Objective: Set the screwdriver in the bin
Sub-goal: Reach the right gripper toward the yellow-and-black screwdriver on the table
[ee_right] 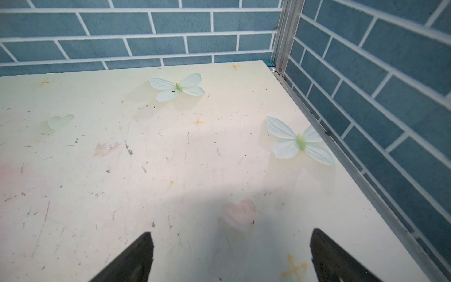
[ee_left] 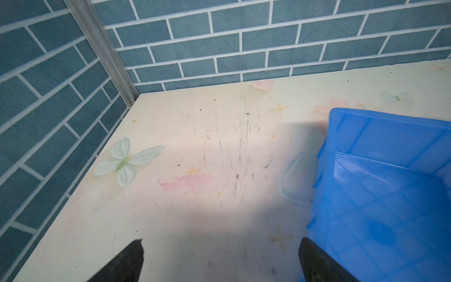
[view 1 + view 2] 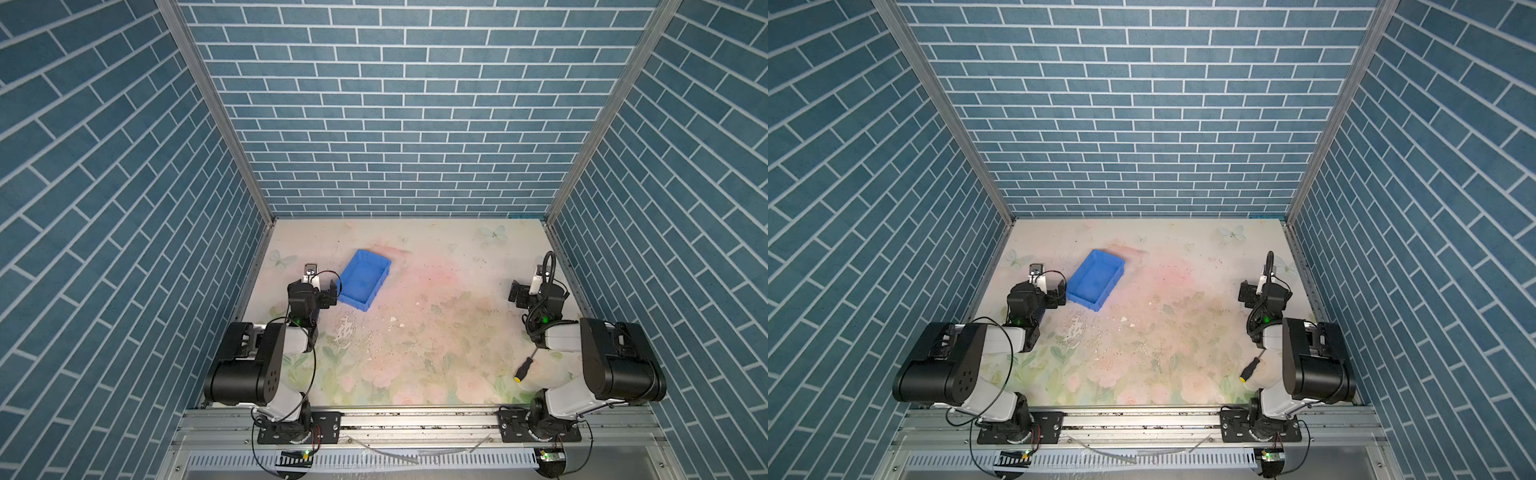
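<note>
Black-handled, the screwdriver (image 3: 524, 368) lay at five o'clock, blue bin (image 3: 362, 282) at ten. Left gripper (image 2: 220, 241) and right gripper (image 1: 231, 233) gaped empty (right looked best placed to pinch the handle crosswise).

Pale floral-print table (image 3: 436, 291), scuffed and stained. Left of centre: blue bin (image 3: 362, 280), lying flat, skewed to table edges. Front right: screwdriver (image 3: 524, 369), lying flat, yellow butt toward front edge, well apart from bin.
</note>
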You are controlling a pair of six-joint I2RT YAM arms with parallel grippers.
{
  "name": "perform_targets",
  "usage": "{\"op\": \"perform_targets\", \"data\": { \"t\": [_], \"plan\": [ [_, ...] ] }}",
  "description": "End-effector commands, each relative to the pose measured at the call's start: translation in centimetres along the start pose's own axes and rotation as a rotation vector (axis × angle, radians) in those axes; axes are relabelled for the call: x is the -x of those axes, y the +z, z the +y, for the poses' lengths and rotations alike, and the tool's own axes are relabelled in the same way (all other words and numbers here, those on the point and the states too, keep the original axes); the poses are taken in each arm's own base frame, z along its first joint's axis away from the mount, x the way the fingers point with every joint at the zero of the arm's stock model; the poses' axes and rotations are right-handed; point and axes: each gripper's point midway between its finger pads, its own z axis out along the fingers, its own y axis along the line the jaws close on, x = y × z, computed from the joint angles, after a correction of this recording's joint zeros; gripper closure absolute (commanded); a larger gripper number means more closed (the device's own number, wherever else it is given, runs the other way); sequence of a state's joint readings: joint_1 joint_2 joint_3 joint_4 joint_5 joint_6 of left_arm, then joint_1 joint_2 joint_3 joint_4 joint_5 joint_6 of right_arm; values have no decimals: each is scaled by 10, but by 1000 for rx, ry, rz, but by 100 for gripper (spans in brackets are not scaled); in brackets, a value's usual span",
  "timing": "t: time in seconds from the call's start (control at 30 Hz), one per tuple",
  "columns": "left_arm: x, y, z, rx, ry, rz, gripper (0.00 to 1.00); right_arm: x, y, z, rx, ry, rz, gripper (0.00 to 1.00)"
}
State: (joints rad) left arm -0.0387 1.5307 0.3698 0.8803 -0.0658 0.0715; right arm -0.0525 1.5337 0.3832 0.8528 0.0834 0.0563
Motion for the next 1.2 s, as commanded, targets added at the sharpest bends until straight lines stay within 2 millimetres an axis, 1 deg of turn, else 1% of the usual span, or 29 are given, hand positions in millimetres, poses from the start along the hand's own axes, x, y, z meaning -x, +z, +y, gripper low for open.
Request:
{"op": "perform_targets", "data": {
  "t": [0.0,0.17,0.27,0.67,0.73,0.8,1.0,1.07,1.17],
  "plan": [
    [5,2,1,0,6,-7,0,6,0,0,-2,28,-22,1],
    [5,2,1,1,6,-8,0,6,0,-1,-3,29,-21,1],
    [5,2,1,0,6,-8,0,6,2,6,32,13,-11,1],
    [5,2,1,0,6,-7,0,6,2,6,34,12,-11,1],
    [7,1,3,13,1,-15,0,8,1,7,39,11,-17,1],
    [15,-6,4,16,0,-37,0,14,-3,9,50,8,-16,1],
    [46,-33,1,45,53,-87,0,38,-23,4,32,21,-11,1],
    [62,-43,-4,46,61,-131,0,45,-29,4,34,36,-17,1],
    [85,-59,-20,7,83,-186,0,54,-42,5,38,70,-10,1]
  ]
}}
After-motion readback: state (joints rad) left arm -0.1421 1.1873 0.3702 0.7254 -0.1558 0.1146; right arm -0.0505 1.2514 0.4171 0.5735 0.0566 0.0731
